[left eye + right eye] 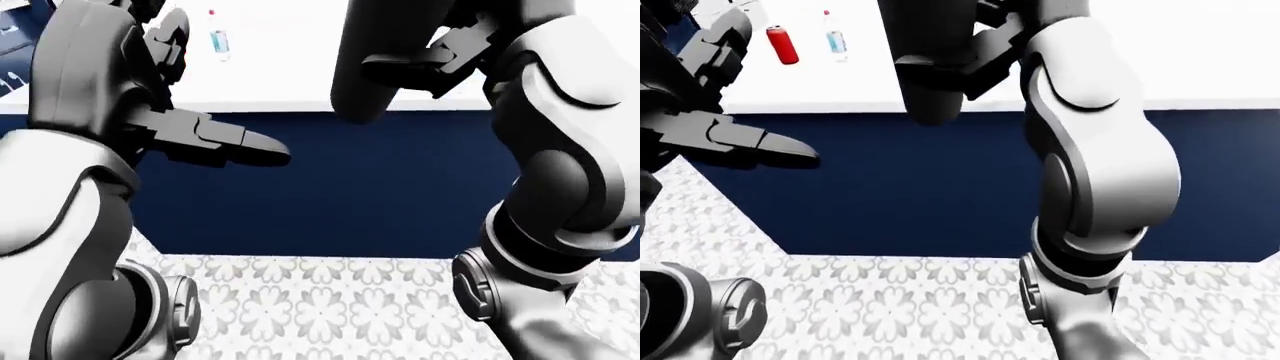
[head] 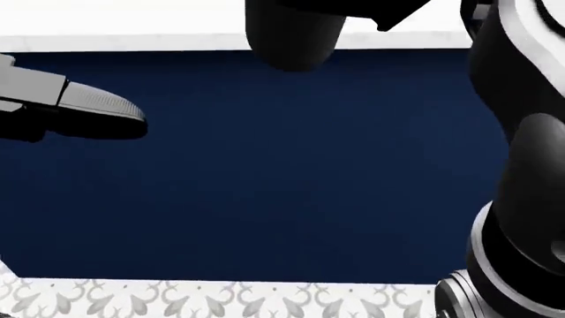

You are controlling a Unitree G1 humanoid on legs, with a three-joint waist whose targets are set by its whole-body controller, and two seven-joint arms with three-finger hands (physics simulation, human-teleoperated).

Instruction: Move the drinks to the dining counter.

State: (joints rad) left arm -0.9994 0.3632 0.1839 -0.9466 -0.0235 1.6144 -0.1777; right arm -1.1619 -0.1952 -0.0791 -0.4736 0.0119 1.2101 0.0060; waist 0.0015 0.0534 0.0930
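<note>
The right hand [image 1: 420, 64] was up high at the top of the left-eye view, fingers [image 1: 400, 69] clenched round a tall dark cylinder [image 1: 365, 60] that hung upright, long axis vertical. Whether that was one of the drinks, I couldn't tell; it rendered as a plain dark shape. Its lower end sat right at the white worktop's [image 1: 1200, 60] near edge, over the navy face [image 2: 291, 165] of the counter below. So, by my read, the carry was nearly there: forward and down onto the white surface was what remained.

The left hand [image 1: 215, 139] held nothing. Its fingers [image 1: 255, 150] were stretched out flat and released, pointing right across the navy panel, well apart from the cylinder.

Further off on the worktop, toward the top left of the right-eye view, a red can [image 1: 783, 45] and a clear bottle [image 1: 835, 41] with a blue label stood upright, just beside each other. Both lay up and left of the fingers, nearer the left hand than the right. No trays, no containers in sight. Patterned floor tiles [image 1: 890, 307] showed below.
</note>
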